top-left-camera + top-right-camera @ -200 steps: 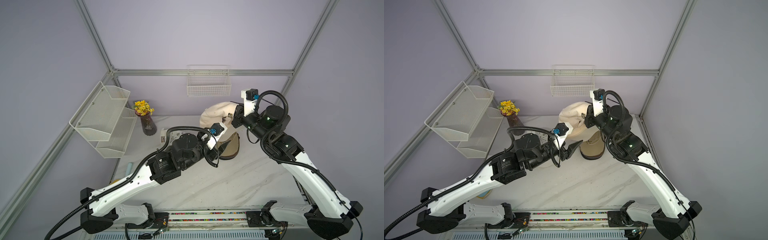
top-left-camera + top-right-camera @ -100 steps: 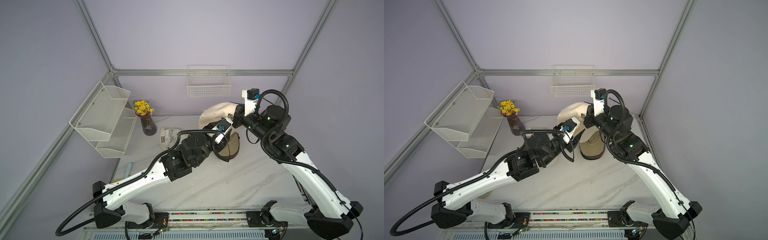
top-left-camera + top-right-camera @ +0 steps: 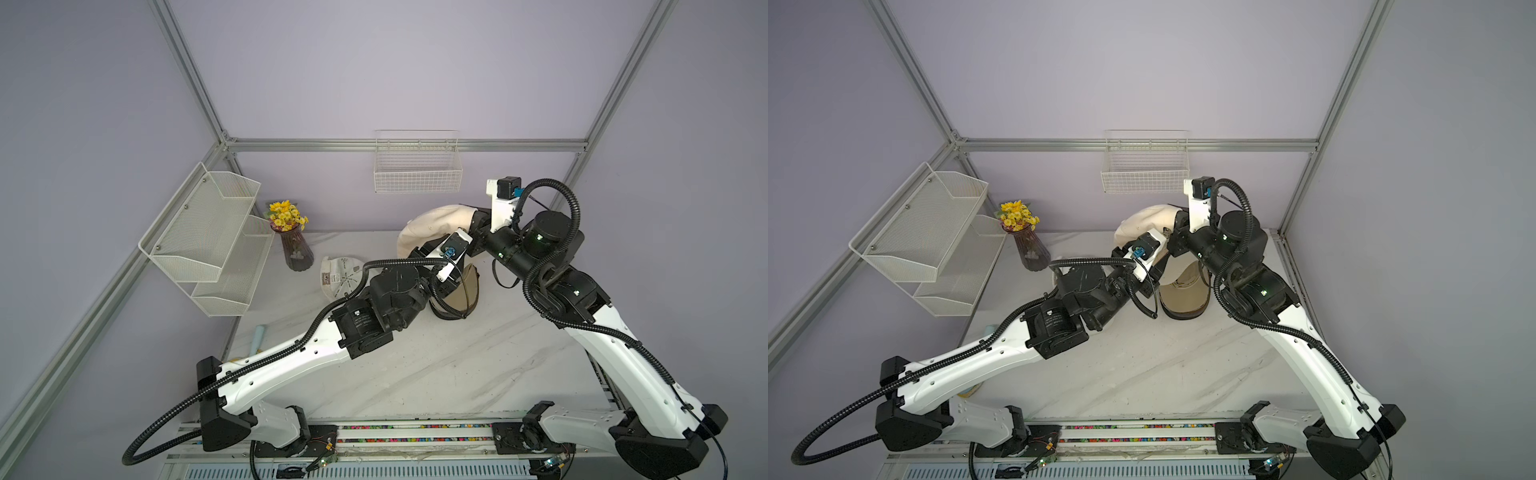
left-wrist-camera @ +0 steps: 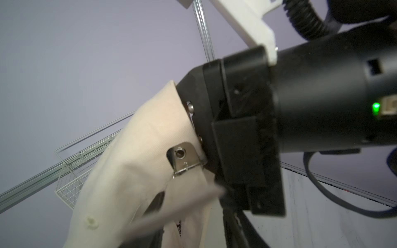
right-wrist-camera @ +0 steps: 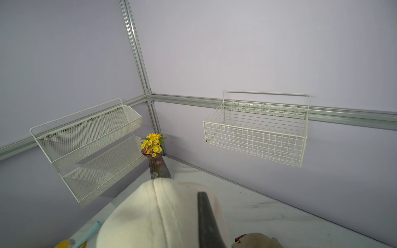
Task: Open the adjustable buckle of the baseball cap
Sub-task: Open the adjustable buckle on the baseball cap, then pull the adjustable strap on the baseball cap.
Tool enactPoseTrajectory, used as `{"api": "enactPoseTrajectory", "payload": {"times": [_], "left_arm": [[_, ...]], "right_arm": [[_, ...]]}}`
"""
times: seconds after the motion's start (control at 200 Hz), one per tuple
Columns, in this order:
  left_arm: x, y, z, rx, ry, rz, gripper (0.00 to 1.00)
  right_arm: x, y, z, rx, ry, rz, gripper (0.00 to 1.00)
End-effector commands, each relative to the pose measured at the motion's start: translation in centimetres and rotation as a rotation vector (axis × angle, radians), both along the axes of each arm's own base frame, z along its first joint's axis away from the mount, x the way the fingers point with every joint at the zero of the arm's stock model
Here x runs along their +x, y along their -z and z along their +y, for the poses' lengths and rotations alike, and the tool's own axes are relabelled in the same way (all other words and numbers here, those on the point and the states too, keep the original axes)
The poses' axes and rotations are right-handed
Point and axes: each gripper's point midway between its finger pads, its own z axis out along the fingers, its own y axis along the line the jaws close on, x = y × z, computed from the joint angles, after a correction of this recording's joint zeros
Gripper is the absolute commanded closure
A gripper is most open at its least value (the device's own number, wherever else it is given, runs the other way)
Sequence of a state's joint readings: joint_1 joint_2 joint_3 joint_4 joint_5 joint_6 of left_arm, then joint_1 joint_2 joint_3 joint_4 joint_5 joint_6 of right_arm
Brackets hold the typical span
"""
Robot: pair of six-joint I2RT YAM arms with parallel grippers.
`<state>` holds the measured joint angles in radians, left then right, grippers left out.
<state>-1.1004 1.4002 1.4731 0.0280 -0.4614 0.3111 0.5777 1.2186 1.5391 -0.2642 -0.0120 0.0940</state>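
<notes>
R fingers (image 5: 206, 216) pinch cap (image 3: 432, 224) by its buckle (image 4: 182, 158), near counter's (image 3: 415, 365) far edge. L fingers (image 4: 176, 211) blurred, gap unclear; next, probably pry buckle flap.

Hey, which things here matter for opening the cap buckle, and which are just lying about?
In the job: cream cap, its buckle, right gripper shut on the cream cap, left gripper close by.
Lying about: white cap, tan cap, vase, wire basket, mesh shelf, blue stick.
</notes>
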Motion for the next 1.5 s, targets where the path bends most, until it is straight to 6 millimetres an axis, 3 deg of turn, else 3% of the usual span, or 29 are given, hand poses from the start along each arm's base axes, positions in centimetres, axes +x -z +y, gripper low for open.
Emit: {"api": "enactPoseTrajectory", "payload": {"times": [0.0,0.215,0.225,0.655,0.82,0.845,1.17,1.305,1.435,1.495], "left_arm": [[-0.2,-3.9,0.9,-0.081,-0.023,-0.068,0.57],[-0.1,-4.7,1.4,-0.093,-0.034,-0.083,0.66],[0.3,-3.8,0.5,-0.073,-0.035,-0.073,0.66],[0.4,-3.6,0.5,-0.064,-0.032,-0.075,1.0],[0.5,-3.1,0.5,-0.051,-0.036,-0.077,1.0],[-0.2,-4.5,1.8,-0.082,-0.037,-0.093,1.0],[-0.9,-4.9,3.4,-0.093,-0.045,-0.103,1.0],[-1.2,-5.2,3.7,-0.091,-0.041,-0.104,1.0],[-1.2,-5.4,3.9,-0.091,-0.043,-0.103,1.0],[-1.1,-5.4,3.8,-0.085,-0.045,-0.101,1.0]], "right_arm": [[-1.2,-1.0,-0.5,0.036,-0.014,-0.011,1.0],[-1.6,-0.9,-0.6,0.038,-0.024,-0.005,1.0],[-1.6,-0.9,-0.6,0.039,-0.024,-0.006,1.0],[-1.9,-0.9,-1.0,0.041,-0.013,-0.01,1.0],[-1.7,-0.7,-1.3,0.038,0.003,-0.007,1.0],[-1.8,-0.7,-1.3,0.038,0.007,-0.009,1.0],[-1.5,-0.2,-1.9,0.018,0.044,0.002,1.0],[-1.6,0.4,-1.5,0.002,0.024,0.001,0.88],[-2.0,0.8,-0.9,-0.026,-0.022,0.0,0.61],[-2.2,1.1,-0.5,-0.042,-0.047,0.002,0.57]]}}
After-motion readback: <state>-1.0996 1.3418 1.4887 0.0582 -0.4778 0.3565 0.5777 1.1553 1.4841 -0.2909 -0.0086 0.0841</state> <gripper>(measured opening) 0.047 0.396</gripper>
